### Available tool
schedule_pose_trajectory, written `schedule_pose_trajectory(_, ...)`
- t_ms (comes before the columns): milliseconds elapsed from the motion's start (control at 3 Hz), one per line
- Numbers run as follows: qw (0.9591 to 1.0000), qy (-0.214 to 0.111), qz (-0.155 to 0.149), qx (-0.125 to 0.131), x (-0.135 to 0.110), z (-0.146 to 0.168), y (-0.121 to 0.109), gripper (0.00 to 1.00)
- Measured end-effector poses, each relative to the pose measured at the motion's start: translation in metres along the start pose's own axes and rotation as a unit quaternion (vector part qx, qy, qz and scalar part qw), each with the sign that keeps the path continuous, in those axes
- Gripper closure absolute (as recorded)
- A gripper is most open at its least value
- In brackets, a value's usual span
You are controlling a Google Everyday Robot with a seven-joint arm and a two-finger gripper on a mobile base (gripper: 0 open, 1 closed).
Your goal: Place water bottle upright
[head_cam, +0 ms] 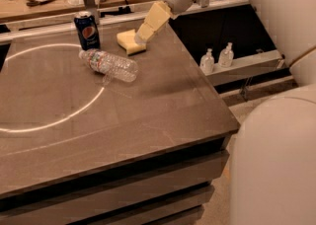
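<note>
The water bottle [108,64] is clear ribbed plastic with a white label. It lies on its side on the brown table [148,115], cap end pointing left toward the Pepsi can. My gripper [144,34] hangs from the white arm at the top. It hovers above the table's far side, just over the yellow sponge [127,42], to the right of and behind the bottle. It holds nothing that I can see.
A blue Pepsi can [87,30] stands upright just behind the bottle. Two small clear pump bottles [216,57] stand on a lower shelf to the right of the table. A white circle is marked on the tabletop. My white body [276,160] fills the lower right.
</note>
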State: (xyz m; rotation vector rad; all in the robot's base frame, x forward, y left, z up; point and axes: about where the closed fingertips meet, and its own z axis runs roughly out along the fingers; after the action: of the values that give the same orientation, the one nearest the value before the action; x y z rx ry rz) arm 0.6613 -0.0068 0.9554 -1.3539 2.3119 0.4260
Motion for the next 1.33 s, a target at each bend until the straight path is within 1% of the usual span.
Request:
schedule_pose_trajectory(333,1.0000,-0.003,0.000,-0.001,-0.004,0.002,-0.001,0.00)
schedule_pose_trajectory(667,0.9995,-0.019,0.025,-0.008,-0.006,0.004,0.003,0.00)
schedule_pose_trajectory(1000,0.9978,-0.030,0.055,-0.024,-0.023,0.015,0.022,0.00)
schedule_pose_trajectory(1333,0.9964,-0.023,0.074,-0.035,-0.041,0.040,0.038,0.00)
